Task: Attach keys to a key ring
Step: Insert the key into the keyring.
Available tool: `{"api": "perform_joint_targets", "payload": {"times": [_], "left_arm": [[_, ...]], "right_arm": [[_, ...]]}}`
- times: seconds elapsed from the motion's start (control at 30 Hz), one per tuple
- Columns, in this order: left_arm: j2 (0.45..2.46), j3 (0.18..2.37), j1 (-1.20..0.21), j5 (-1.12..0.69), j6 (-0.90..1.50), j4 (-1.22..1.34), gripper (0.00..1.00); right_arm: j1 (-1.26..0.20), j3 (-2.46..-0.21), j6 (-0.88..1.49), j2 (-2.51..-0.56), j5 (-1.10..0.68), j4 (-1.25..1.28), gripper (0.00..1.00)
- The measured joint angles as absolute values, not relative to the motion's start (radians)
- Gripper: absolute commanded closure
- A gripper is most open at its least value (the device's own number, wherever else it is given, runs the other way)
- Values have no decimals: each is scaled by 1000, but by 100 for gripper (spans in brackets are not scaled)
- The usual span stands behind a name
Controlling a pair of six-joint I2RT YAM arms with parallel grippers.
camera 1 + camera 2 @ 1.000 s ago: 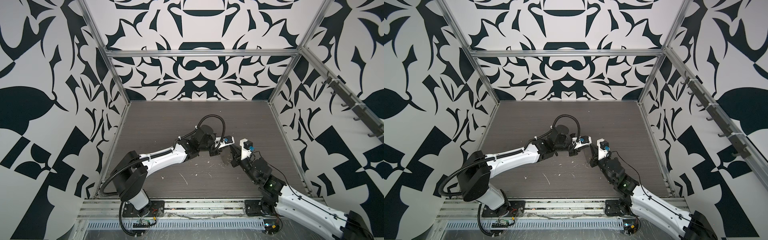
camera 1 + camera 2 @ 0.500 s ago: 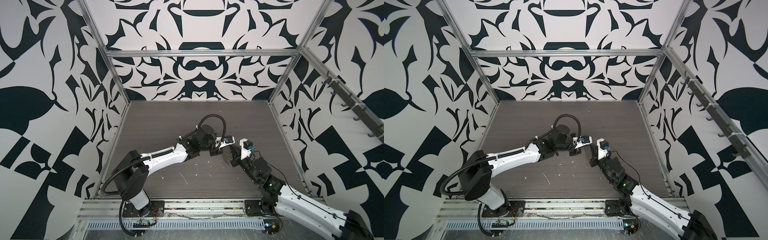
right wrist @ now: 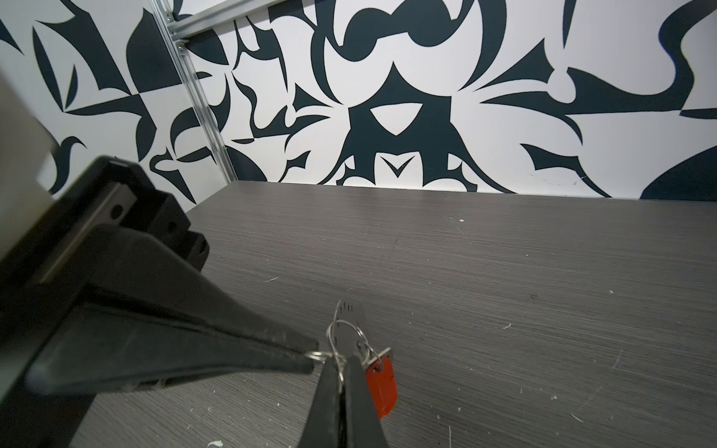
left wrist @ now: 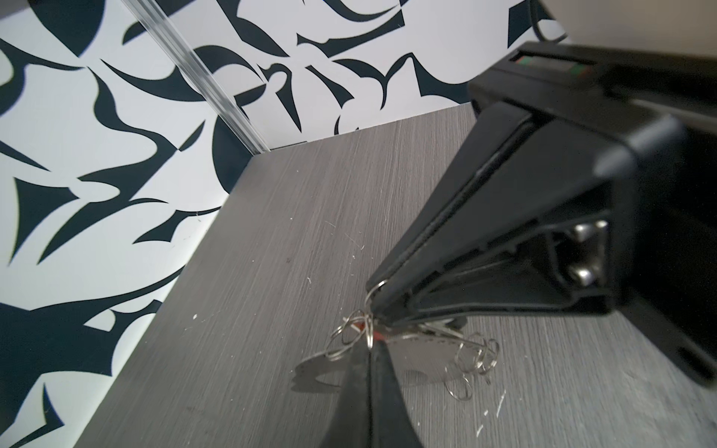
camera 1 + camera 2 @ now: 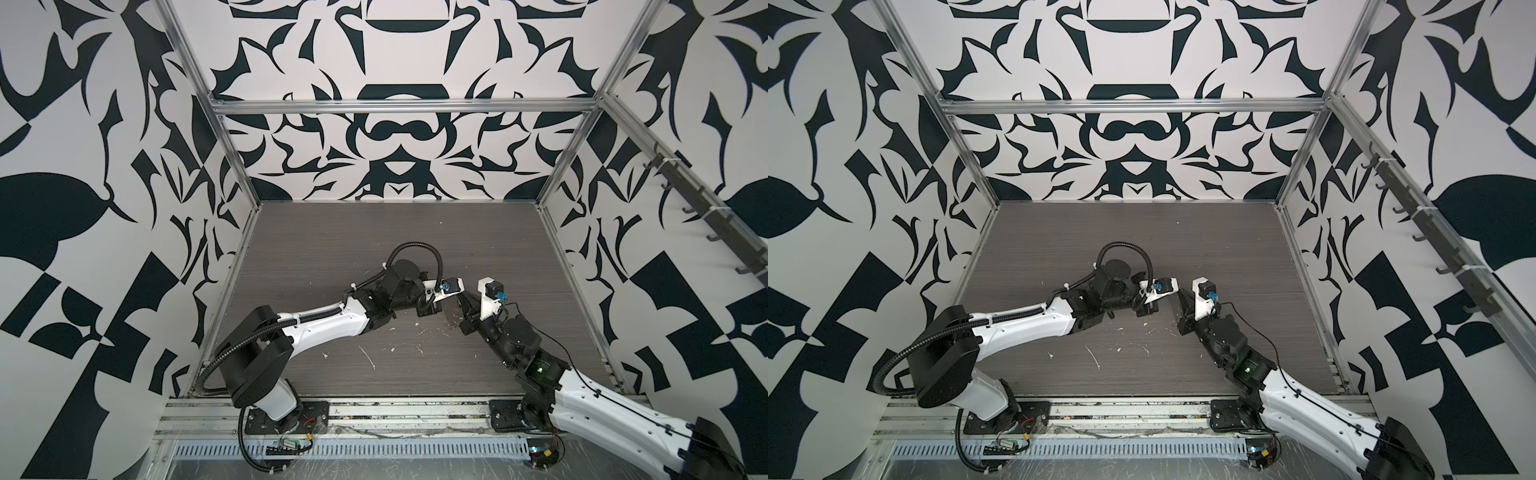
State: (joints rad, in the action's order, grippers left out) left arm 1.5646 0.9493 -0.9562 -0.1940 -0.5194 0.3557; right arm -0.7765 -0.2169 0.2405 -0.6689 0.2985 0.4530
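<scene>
Both grippers meet tip to tip well above the table's middle. In the left wrist view my left gripper [image 4: 368, 347] is shut on a small split ring with a bit of red-orange tag behind it. The key ring [image 4: 411, 358], a thin see-through grey hoop with tiny loops [image 4: 479, 355] on its rim, lies low beyond it. Silver keys [image 4: 438, 329] are partly hidden under my right gripper [image 4: 378, 289]. In the right wrist view my right gripper [image 3: 340, 362] is shut on the key ring's wire [image 3: 336, 337]. The red-orange tag [image 3: 382, 388] hangs beside it, and the left gripper [image 3: 310, 358] pinches the split ring.
White scraps [image 5: 368, 357] and flecks litter the dark wood-grain table [image 5: 374, 249] in front of the grippers. Black-and-white patterned walls with aluminium posts [image 5: 232, 158] close in three sides. Both arm bases stand on the front rail [image 5: 407, 411].
My left gripper's jaws have closed on the small split ring. Both arms have barely moved, and the right gripper has stayed shut.
</scene>
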Motion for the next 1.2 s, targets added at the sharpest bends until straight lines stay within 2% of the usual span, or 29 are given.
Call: {"api": "perform_joint_targets", "payload": {"times": [0.4,0.5,0.83,1.2], "left_arm": [[1511,834,-958,-165,-493,546,100],[1506,827,-958,-163,-487,564,100],[1486,826,-949,-144,-479,590,100],[1475,822,-914,-184,-432,598,100]], "right_arm": [[-774,-239,265,-687,262,459,99],[-773,-239,261,-688,255,462,90],[-749,-232,224,-666,265,458,74],[-748,-212,104,-648,182,472,75]]}}
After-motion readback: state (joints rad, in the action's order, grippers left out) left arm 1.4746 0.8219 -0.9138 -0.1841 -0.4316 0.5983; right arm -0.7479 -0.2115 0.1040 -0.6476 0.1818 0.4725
